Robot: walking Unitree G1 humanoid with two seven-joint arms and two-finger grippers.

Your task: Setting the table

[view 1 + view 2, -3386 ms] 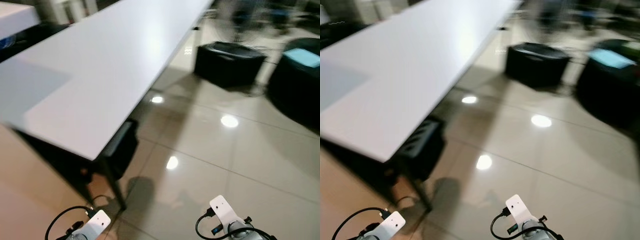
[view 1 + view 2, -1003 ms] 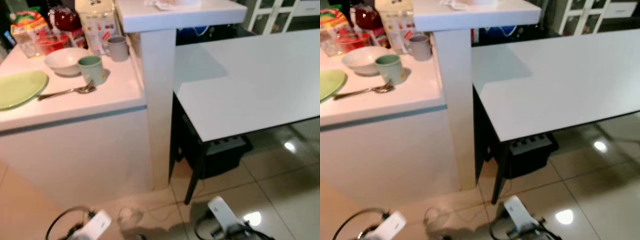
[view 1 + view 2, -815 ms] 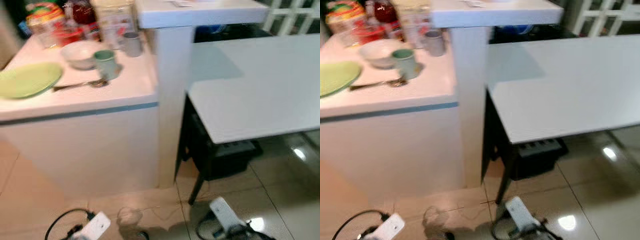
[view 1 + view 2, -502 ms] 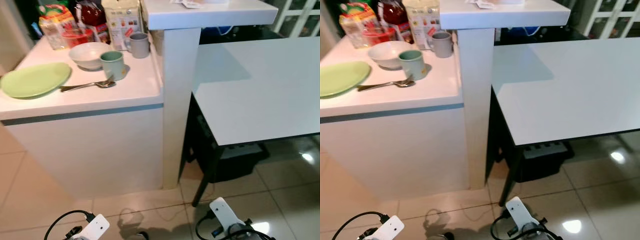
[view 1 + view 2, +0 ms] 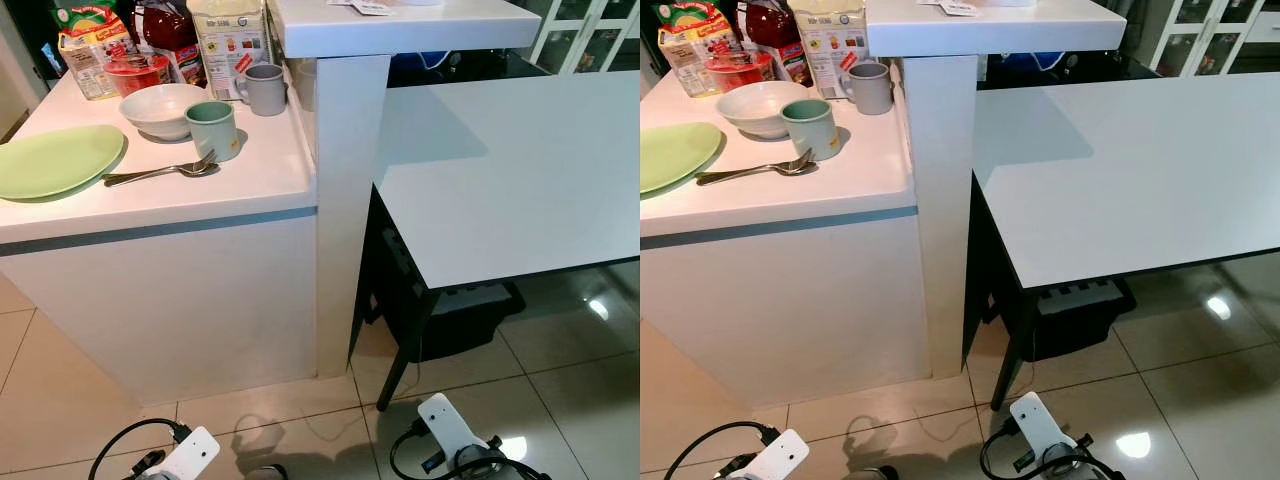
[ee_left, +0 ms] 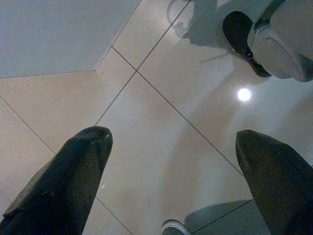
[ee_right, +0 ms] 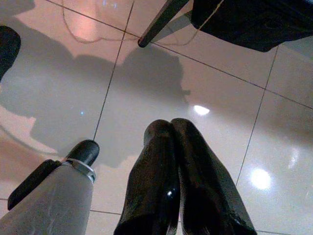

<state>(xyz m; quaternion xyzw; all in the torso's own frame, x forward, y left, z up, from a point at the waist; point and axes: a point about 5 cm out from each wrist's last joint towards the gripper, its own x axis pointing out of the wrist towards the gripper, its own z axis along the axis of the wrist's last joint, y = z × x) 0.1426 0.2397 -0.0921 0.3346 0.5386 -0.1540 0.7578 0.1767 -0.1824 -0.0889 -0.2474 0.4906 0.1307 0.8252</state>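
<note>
- A green plate (image 5: 55, 160), white bowl (image 5: 160, 108), green cup (image 5: 214, 130) and spoon (image 5: 160, 174) sit on the white worktop (image 5: 200, 200), near its front edge.
- The left hand (image 6: 171, 147) hangs spread over the floor (image 6: 161, 161); the right hand (image 7: 172, 128) is pressed together, empty.

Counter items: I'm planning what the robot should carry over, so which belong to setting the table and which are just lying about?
For the job: flat green plate; white bowl; pale green mug; grey mug; metal spoon; white table.

Lying about: food packages; black box under table.
</note>
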